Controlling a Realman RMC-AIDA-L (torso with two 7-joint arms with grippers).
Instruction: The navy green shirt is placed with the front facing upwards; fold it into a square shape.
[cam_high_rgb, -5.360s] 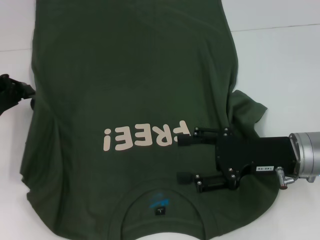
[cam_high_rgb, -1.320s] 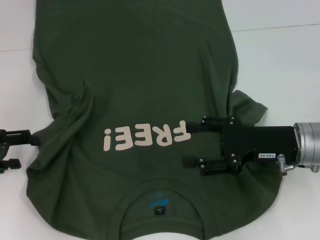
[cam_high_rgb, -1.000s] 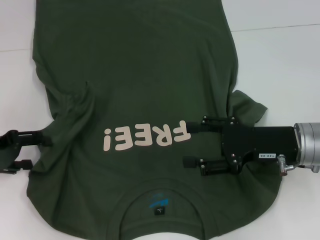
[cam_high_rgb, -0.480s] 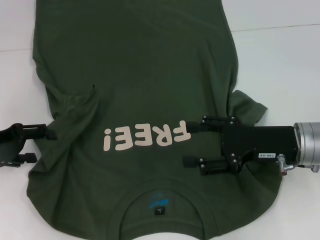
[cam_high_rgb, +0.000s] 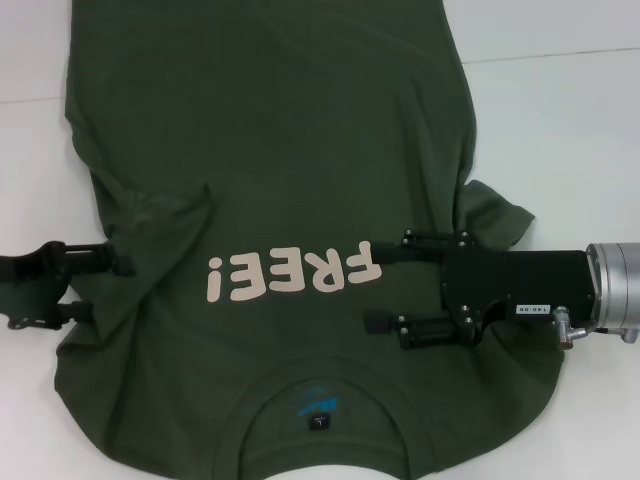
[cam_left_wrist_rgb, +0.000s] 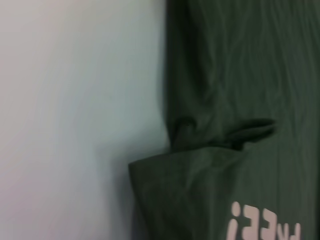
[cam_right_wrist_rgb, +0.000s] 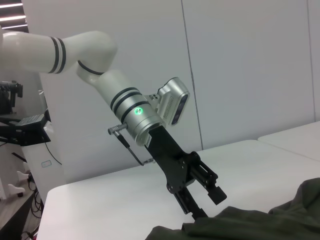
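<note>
The navy green shirt (cam_high_rgb: 280, 140) lies front up on the white table, its cream "FREE!" lettering (cam_high_rgb: 295, 272) upside down to me and its collar (cam_high_rgb: 320, 395) nearest me. Its left sleeve (cam_high_rgb: 165, 215) is folded inward over the body, also visible in the left wrist view as a sleeve fold (cam_left_wrist_rgb: 220, 140). My left gripper (cam_high_rgb: 105, 286) is at the shirt's left edge, open, with its upper finger over the cloth; the right wrist view shows the left gripper (cam_right_wrist_rgb: 205, 202) dipping into the fabric. My right gripper (cam_high_rgb: 378, 290) hovers open above the chest beside the lettering.
The right sleeve (cam_high_rgb: 495, 220) sticks out from behind the right gripper. White table (cam_high_rgb: 560, 130) extends to the right of the shirt, and a strip of table (cam_left_wrist_rgb: 75, 120) runs along its left. A table seam (cam_high_rgb: 560, 55) crosses the far right.
My left gripper has slid rightward onto the shirt's left edge, and the folded sleeve's crease has shifted right with it. The right gripper has stayed put over the last second.
</note>
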